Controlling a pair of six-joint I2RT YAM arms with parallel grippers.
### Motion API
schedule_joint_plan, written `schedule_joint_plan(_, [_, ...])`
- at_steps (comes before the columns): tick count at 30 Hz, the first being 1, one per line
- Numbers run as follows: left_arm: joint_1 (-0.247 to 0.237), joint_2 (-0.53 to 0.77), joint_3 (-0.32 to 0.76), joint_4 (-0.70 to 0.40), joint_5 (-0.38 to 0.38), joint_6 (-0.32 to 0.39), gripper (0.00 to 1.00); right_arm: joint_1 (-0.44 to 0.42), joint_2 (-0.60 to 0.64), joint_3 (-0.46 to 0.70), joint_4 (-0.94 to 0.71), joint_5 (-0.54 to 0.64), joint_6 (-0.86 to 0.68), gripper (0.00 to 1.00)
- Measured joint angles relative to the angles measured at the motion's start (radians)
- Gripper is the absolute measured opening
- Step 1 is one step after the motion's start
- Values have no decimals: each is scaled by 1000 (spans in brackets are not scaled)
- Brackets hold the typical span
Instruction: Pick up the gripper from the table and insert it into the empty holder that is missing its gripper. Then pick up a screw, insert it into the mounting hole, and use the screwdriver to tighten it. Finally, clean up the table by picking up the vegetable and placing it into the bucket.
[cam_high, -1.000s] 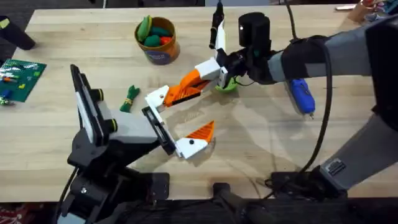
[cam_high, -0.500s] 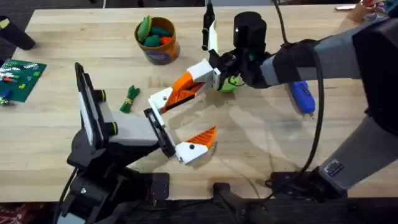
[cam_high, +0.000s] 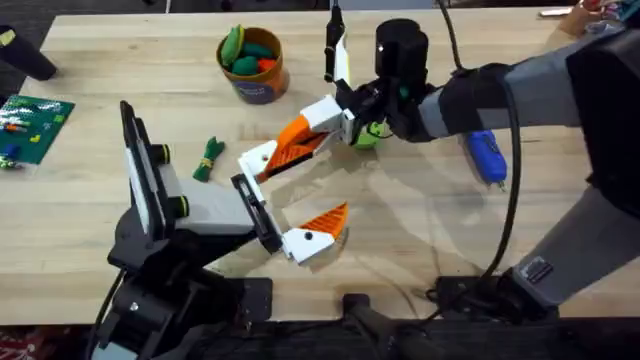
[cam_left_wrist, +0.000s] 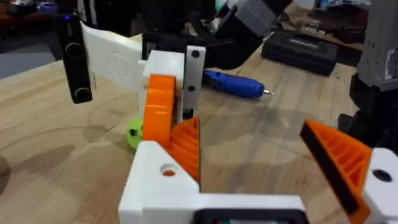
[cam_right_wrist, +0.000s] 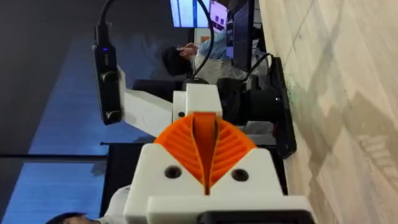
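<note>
My right gripper (cam_high: 308, 132) is shut on the orange ribbed gripper (cam_right_wrist: 205, 152), which sits edge-on between its pads. It holds this piece against the far white finger mount (cam_high: 257, 156) of my left gripper (cam_high: 312, 185), which stands open. In the left wrist view the gripper (cam_left_wrist: 159, 109) stands upright beside that mount (cam_left_wrist: 155, 186), whose face has a round mounting hole (cam_left_wrist: 168, 169). The blue screwdriver (cam_high: 487, 152) lies at the right, in front of the right arm. The dark-green vegetable (cam_high: 208, 158) lies left of centre. The orange-brown bucket (cam_high: 254, 82) stands at the back.
Green and orange toy vegetables fill the bucket. A small lime-green round piece (cam_high: 366, 136) lies under the right wrist. A green circuit board (cam_high: 32, 125) sits at the far left edge. Bare wood stretches along the front right of the table (cam_high: 420, 230).
The right gripper has shifted a little left and to the front with the orange piece, closer onto the left gripper's far finger mount. Over the last half second nothing has moved.
</note>
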Motion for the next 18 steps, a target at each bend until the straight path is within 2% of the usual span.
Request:
schedule_joint_plan(1, [0, 0, 0, 0, 0, 0, 984, 0, 0, 0, 0, 0, 1, 30])
schedule_joint_plan(2, [0, 0, 0, 0, 0, 0, 984, 0, 0, 0, -1, 0, 3, 87])
schedule_joint_plan(7, [-1, -4, 0, 0, 16, 11, 984, 16, 2, 0, -3, 0, 4, 795])
schedule_joint_plan(8, [-2, -4, 0, 0, 20, 11, 984, 17, 2, 0, -3, 0, 4, 917])
schedule_joint_plan(9, [-3, -4, 0, 0, 23, 11, 984, 19, 2, 0, -2, 0, 4, 976])
schedule_joint_plan(13, [-3, -4, 0, 0, 25, 11, 984, 2, 2, 0, -3, 0, 4, 992])
schedule_joint_plan(18, [-3, -4, 0, 0, 27, 11, 984, -64, 2, 0, -3, 0, 4, 994])
